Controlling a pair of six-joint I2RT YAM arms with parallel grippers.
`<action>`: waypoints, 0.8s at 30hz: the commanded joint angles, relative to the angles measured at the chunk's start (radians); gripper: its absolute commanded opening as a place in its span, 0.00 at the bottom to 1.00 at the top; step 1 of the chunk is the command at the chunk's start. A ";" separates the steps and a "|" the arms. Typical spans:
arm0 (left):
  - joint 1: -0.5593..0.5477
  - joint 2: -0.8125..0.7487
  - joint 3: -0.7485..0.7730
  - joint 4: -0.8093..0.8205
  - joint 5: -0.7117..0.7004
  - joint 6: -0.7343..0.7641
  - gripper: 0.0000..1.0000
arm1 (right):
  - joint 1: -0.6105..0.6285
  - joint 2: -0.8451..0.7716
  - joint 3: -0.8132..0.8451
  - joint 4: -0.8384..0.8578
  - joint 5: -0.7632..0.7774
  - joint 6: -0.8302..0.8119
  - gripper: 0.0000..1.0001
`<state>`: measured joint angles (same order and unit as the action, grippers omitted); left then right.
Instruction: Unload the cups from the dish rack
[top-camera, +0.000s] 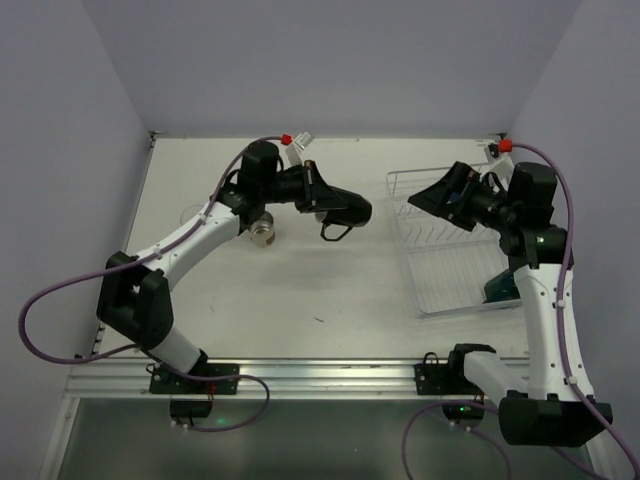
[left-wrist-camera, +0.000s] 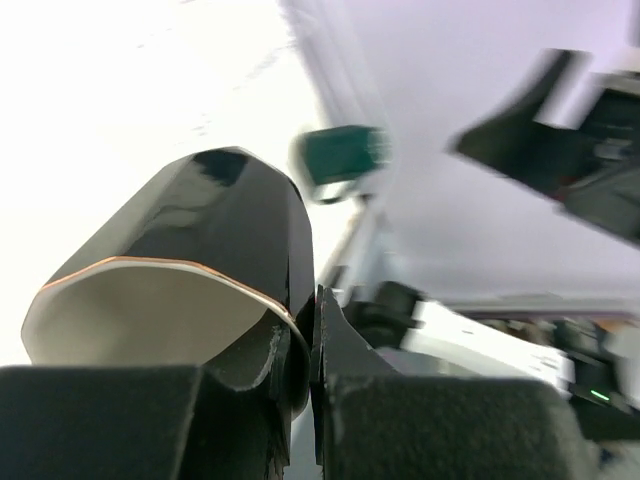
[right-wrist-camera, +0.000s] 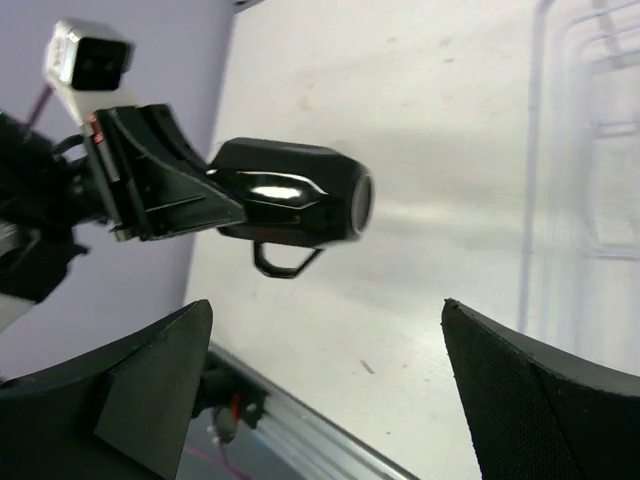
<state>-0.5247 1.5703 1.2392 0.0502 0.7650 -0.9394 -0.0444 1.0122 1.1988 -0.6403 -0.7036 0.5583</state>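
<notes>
A black handled mug (top-camera: 345, 207) hangs on its side above the table, left of the dish rack (top-camera: 440, 272). My left gripper (top-camera: 322, 198) is shut on its rim, one finger inside the pale interior and one outside (left-wrist-camera: 315, 300); the mug (left-wrist-camera: 200, 240) fills the left wrist view. In the right wrist view the same mug (right-wrist-camera: 290, 195) shows with its handle pointing down. My right gripper (top-camera: 425, 195) stands open and holds nothing (right-wrist-camera: 326, 305), over the rack's left end and facing the mug. A dark teal mug (top-camera: 500, 290) sits at the rack's near right corner.
A small glass cup (top-camera: 265, 232) stands on the table under the left forearm. The teal mug (left-wrist-camera: 340, 160) also shows blurred in the left wrist view. White rack wires (right-wrist-camera: 590, 150) run along the right of the right wrist view. Walls close the table on three sides.
</notes>
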 joint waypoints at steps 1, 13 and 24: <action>0.002 0.005 0.118 -0.320 -0.096 0.261 0.00 | -0.002 0.005 0.064 -0.174 0.303 -0.061 0.99; -0.086 0.191 0.453 -0.820 -0.785 0.544 0.00 | 0.000 -0.018 0.088 -0.314 0.483 -0.130 0.99; -0.110 0.319 0.540 -0.880 -0.906 0.562 0.00 | 0.000 -0.026 0.084 -0.328 0.478 -0.141 0.99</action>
<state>-0.6300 1.8805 1.6947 -0.8345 -0.0601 -0.4072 -0.0452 1.0088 1.2556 -0.9478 -0.2432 0.4377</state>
